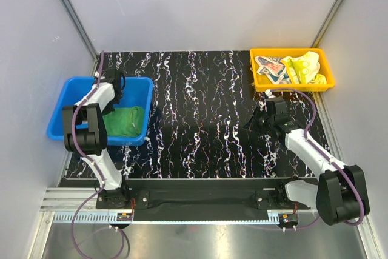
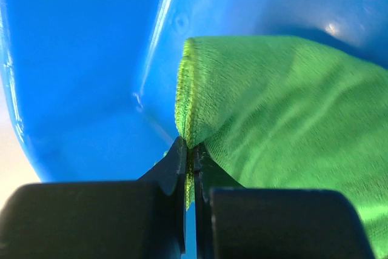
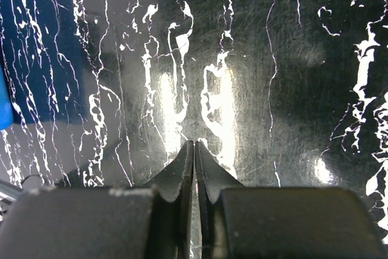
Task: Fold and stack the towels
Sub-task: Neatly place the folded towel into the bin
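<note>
The green microfibre towel (image 1: 124, 120) lies folded in the blue bin (image 1: 60, 116) at the left. My left gripper (image 1: 117, 89) is over the bin's far part, shut on the towel's edge (image 2: 189, 113), pinched between the fingers (image 2: 177, 162). The pale yellow crocodile towel (image 1: 305, 68) and the cream printed towel (image 1: 270, 68) lie crumpled in the orange tray (image 1: 291, 85) at the far right. My right gripper (image 1: 257, 119) hangs shut and empty over the black marbled table (image 3: 254, 89), in front of the tray.
Grey walls and metal frame posts enclose the table. The blue bin's wall (image 2: 91, 89) rises close around my left gripper. The arm bases and a rail sit at the near edge (image 1: 200, 201).
</note>
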{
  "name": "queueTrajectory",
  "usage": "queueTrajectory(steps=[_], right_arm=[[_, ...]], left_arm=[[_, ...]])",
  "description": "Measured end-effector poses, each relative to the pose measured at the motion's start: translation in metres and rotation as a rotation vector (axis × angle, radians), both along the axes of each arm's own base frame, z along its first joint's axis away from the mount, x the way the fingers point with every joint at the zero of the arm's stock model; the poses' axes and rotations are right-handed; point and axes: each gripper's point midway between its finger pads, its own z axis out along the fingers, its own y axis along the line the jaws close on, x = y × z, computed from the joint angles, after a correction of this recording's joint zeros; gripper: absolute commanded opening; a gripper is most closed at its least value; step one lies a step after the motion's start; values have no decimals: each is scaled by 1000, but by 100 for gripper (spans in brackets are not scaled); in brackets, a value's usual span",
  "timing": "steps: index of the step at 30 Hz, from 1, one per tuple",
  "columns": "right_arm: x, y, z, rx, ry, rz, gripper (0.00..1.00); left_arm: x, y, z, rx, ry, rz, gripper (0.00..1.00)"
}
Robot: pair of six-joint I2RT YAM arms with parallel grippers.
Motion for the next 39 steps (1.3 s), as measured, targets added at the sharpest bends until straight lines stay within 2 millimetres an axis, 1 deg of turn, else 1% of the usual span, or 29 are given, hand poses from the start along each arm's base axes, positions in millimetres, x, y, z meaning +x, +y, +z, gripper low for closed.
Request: queueTrajectory(steps=[3,6,8,9,10,11,13,14,16,18,19,20,21,22,23,24,25,26,28,30,32,34,35,37,39], right_arm=[[0,-1,0,-7,-3,2,9],[0,-1,-2,-13,-1,5,9],[1,-2,-3,-17,2,7,10],[1,-2,-3,-18,2,6,10],[2,-3,-3,-22,2,3,11],[3,-3,-3,-25,-1,1,12],[5,-4,0,-31,-7,-4,18],[7,-4,1,-32,-11,-6,19],[10,-4,6,-33,-18,-9,28],[15,-3,12,-28,-28,-13,45],[17,-2,17,-24,-35,-15,56],[19,-1,22,-21,-41,-17,62],[22,-1,27,-18,-49,-20,69],[26,-1,33,-17,-60,-28,91],[29,-1,40,-13,-69,-42,99],[33,-2,48,-16,-81,-50,100],[37,-3,55,-19,-94,-58,100],[41,-4,64,-21,-108,-69,100],[53,-4,87,-18,-142,-89,100],[65,-3,107,-14,-173,-98,100],[75,-1,125,-9,-202,-102,100],[81,-1,134,-13,-221,-108,100],[81,-3,135,-23,-221,-107,100],[81,-7,132,-51,-213,-113,100],[81,-14,126,-97,-189,-127,100]], left_arm=[[2,7,-1,9,-18,15,0],[2,14,-7,13,-7,35,0],[3,21,-13,15,15,52,5],[5,24,-16,18,27,61,8],[8,28,-19,27,36,71,17],[10,31,-21,32,42,77,23],[13,36,-22,52,58,102,29],[14,38,-21,60,62,111,35],[17,40,-15,77,57,128,44],[20,42,-5,90,39,146,54],[22,42,1,93,24,154,57],[25,41,8,89,4,159,59],[29,39,16,84,-20,162,69],[32,37,25,77,-49,162,75],[34,34,34,70,-76,155,82],[36,27,45,58,-115,142,97],[39,18,60,47,-153,117,99],[42,7,75,35,-203,90,99],[48,-21,104,-7,-296,13,99],[53,-56,132,-68,-389,-83,99],[54,-89,150,-138,-458,-171,98],[53,-108,155,-217,-502,-208,95],[51,-112,152,-247,-505,-215,92],[46,-122,138,-338,-496,-241,92],[38,-127,124,-379,-471,-246,89]])
